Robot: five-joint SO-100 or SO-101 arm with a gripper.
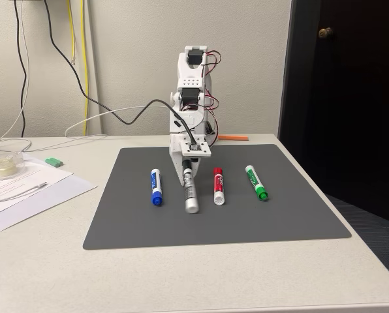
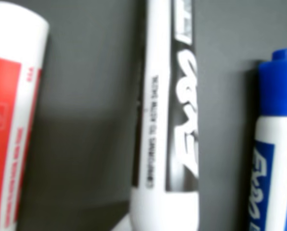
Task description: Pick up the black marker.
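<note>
The black marker (image 1: 190, 190) has a white barrel and a black label and points toward the camera in the fixed view. Its white end looks raised a little off the grey mat (image 1: 279, 215). My gripper (image 1: 187, 171) reaches down from the white arm and is shut on the marker's far, black-capped end. The wrist view shows the black marker (image 2: 170, 120) close up, running down the middle and casting a shadow on the mat to its left. There the red marker (image 2: 11, 120) lies at the left and the blue marker (image 2: 276, 144) at the right.
In the fixed view a blue marker (image 1: 156, 186), a red marker (image 1: 218, 186) and a green marker (image 1: 256, 182) lie in a row on the mat. Papers (image 1: 25, 189) and a tape roll (image 1: 2, 166) sit at the left. The table edge drops off at the right.
</note>
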